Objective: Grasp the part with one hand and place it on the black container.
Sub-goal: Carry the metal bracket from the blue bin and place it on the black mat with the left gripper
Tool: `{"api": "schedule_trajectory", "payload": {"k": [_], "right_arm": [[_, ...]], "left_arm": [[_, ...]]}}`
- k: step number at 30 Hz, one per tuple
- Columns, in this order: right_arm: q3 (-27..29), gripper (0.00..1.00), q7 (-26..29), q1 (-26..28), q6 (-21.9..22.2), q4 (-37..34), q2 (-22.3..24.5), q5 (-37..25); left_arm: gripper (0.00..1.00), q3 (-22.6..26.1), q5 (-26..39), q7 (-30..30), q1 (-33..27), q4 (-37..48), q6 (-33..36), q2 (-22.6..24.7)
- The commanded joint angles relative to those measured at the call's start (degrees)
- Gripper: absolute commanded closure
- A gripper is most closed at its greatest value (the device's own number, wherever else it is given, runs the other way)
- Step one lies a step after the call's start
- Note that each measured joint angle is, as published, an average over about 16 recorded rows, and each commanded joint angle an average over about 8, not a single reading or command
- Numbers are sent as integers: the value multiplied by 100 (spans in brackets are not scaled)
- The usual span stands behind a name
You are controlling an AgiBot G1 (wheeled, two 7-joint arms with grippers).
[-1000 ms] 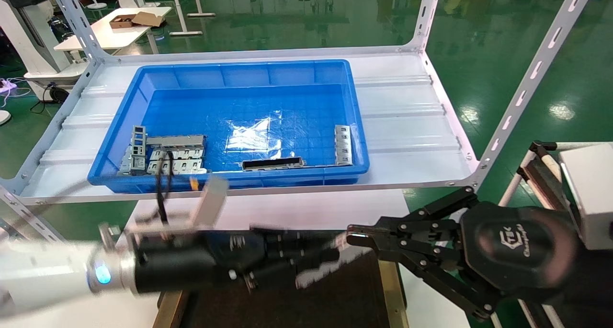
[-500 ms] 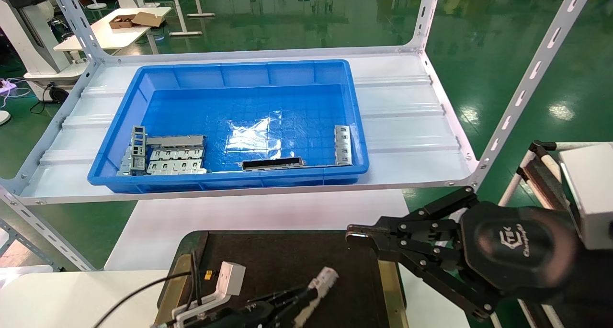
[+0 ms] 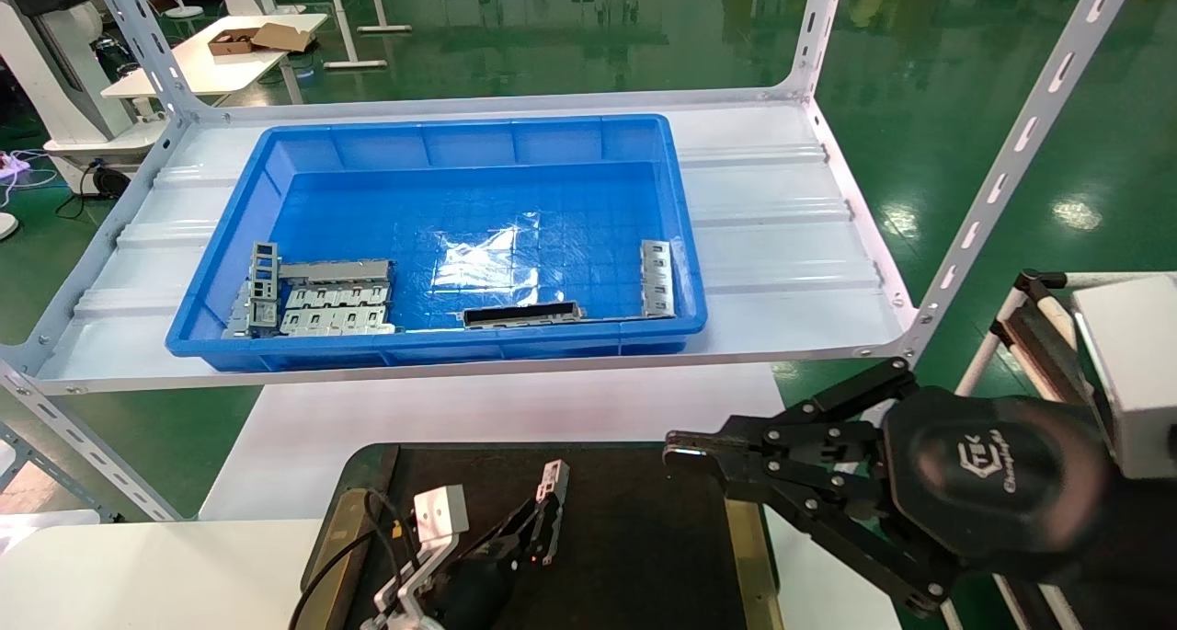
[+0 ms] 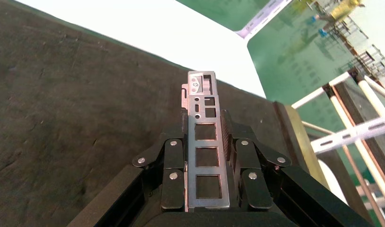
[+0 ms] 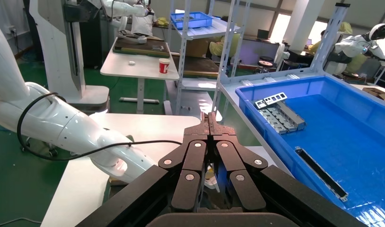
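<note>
The left gripper (image 3: 542, 520) is positioned low over the black container (image 3: 644, 538), pinching the part (image 3: 552, 487) between its fingers (image 4: 174, 163); the part is held lengthwise, its free end projecting beyond the fingertips. For a clean placement, the part is judged best lowered until its long face lies flat on the dark matte surface, well inside the olive rim strip (image 3: 745, 538), and released only once contact is made, since a drop from height risks a bounce or a tilt onto the rim. Further right, the right gripper (image 3: 685, 451) is parked beside the container's right edge with its fingers pressed together, and it is best kept out of the descent path. The left wrist view alone shows the grip in detail: the row of square cutouts and the fingers bearing on both long edges. The head and right wrist views show the blue bin (image 3: 441, 133) and the remaining plates (image 3: 322, 299) in it.
</note>
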Motion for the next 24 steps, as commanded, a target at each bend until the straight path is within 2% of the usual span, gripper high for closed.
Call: {"api": "schedule_trajectory", "payload": {"k": [1, 11, 24], "right_arm": [[0, 100, 0, 0, 0, 0, 0, 0], [-1, 100, -1, 0, 0, 0, 0, 1], [-2, 100, -1, 1, 1, 0, 1, 2]], "left_arm": [[100, 141, 38, -133, -44, -5, -316, 87], [100, 905, -174, -516, -321, 108, -906, 98], [100, 1546, -393, -731, -529, 419, -1294, 97]]}}
